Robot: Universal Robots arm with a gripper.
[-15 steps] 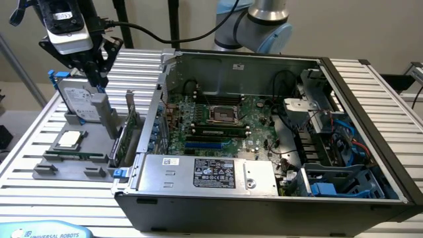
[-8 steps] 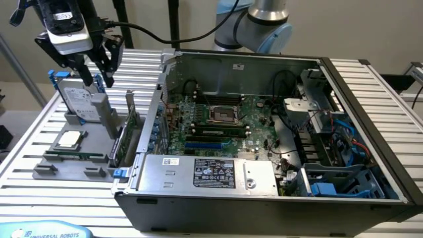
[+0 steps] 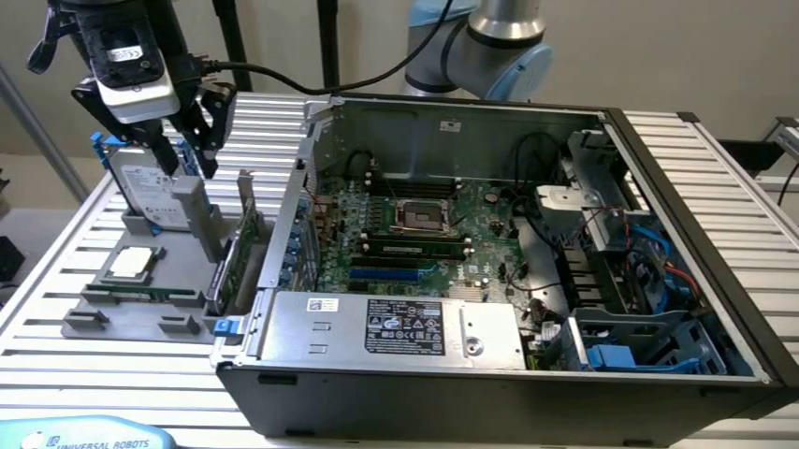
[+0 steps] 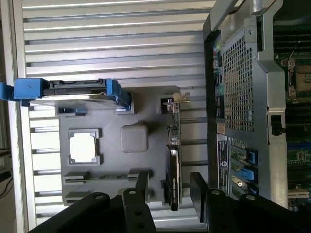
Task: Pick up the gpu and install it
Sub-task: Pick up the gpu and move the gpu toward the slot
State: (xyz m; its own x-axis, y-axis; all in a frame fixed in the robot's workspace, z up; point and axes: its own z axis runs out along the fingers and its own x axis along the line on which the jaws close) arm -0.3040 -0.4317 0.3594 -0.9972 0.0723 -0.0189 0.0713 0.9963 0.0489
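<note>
Gpu on edge in the grey holder, below the part-open gripper.
Its long axis runs along the gap between the fingers, so they straddle its thin top edge from above without touching it, with the open computer case just beside.

Soft, even light is falling from overhead, and I am seeing only faint shadows. The slatted table is glaring nearly white under my wrist camera, and the silver chip is washing out too. The gpu is reading as a dark strip. In the exterior view the case walls are shading the motherboard, while the power supply is catching a mild sheen.
</note>
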